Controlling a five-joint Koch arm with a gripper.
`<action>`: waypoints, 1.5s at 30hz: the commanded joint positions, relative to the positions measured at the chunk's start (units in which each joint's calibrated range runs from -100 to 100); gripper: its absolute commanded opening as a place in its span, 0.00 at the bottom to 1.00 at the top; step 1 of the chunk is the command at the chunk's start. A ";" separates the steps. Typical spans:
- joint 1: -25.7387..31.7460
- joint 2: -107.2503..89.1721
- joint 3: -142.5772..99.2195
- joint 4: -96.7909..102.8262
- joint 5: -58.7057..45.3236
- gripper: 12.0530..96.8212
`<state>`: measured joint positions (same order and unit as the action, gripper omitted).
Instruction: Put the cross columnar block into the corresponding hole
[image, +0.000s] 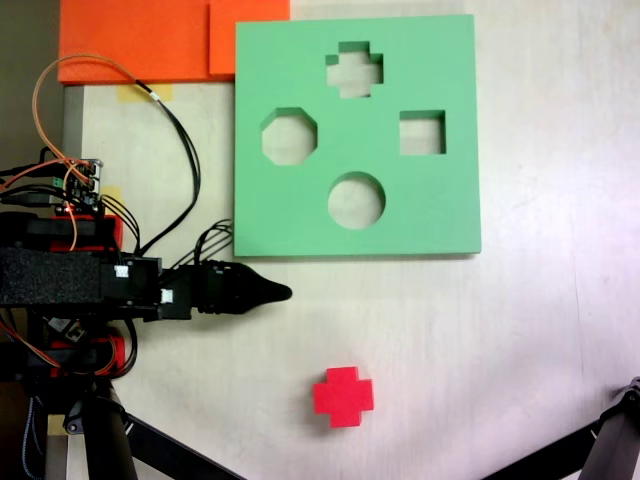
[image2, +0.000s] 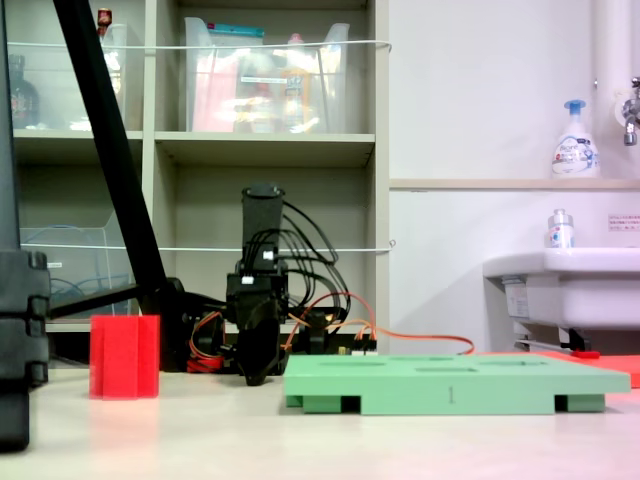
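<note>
The red block (image: 343, 396) stands upright on the desk (image: 530, 330), well apart from the green board (image: 430, 60) and its plus-shaped hole (image: 354, 69). The tool (image: 280, 292) sits near the board's lower-left corner, holding nothing; its jaw opening cannot be told.

Even, diffuse indoor light in both fixed views. Pale surface (image: 500, 350) slightly washed out, with mild glare. Soft short shadow beside the cross columnar block (image: 343, 396). Both pictures low-resolution, soft-focused; shelf (image2: 270, 150) contents blurry.
</note>
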<state>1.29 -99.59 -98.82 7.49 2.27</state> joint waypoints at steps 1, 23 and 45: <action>0.24 -0.41 -1.18 -5.42 -0.24 0.45; 0.24 -0.41 -1.18 -5.42 -0.24 0.44; -10.70 -0.41 0.02 -13.70 29.45 0.41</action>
<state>-8.77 -99.59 -98.92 6.12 29.04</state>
